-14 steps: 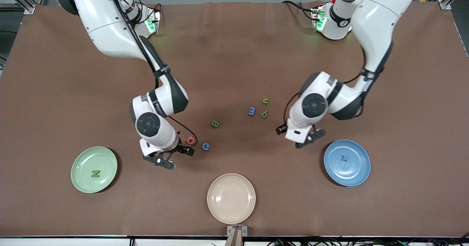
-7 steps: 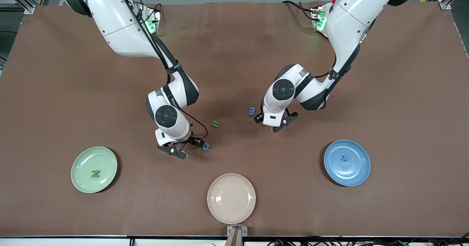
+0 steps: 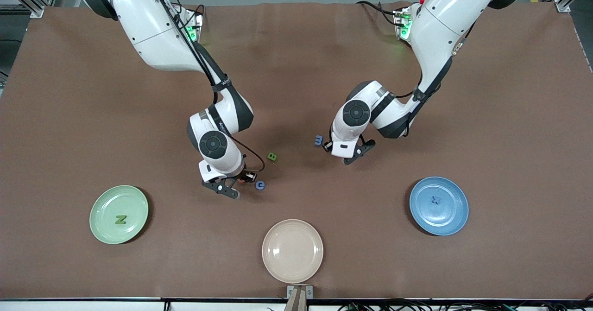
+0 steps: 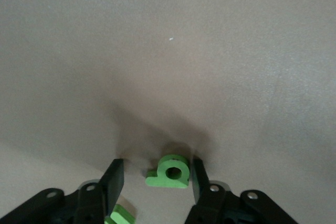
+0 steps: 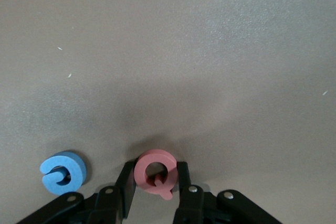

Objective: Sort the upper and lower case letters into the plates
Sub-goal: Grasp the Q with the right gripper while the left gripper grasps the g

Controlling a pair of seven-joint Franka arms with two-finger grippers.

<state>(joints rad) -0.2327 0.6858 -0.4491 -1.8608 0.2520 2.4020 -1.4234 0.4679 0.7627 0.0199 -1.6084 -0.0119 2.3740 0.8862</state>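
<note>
The mint green plate [image 3: 104, 204] holds a green N [image 3: 121, 219]. The blue plate [image 3: 451, 216] holds a blue letter [image 3: 435, 199]. My right gripper [image 3: 234, 183] is low at the table, and in the right wrist view it [image 5: 155, 177] is shut on a pink Q [image 5: 152, 167]. A blue c [image 3: 260, 185] lies beside it and also shows in the right wrist view [image 5: 63, 172]. My left gripper [image 3: 345, 154] is down at the table, and in the left wrist view it [image 4: 156, 170] is open around a green letter [image 4: 170, 174]. A second green letter [image 4: 119, 215] lies by one finger.
A green B [image 3: 272, 156] lies between the two grippers. A blue m [image 3: 318, 140] lies right beside the left hand. A cream plate [image 3: 292, 250] stands near the table's front edge, between the two task plates.
The left arm swung from beside the blue plate to over the two green letters. The right gripper moved over the pink Q, toward the blue c, and closed on it.
</note>
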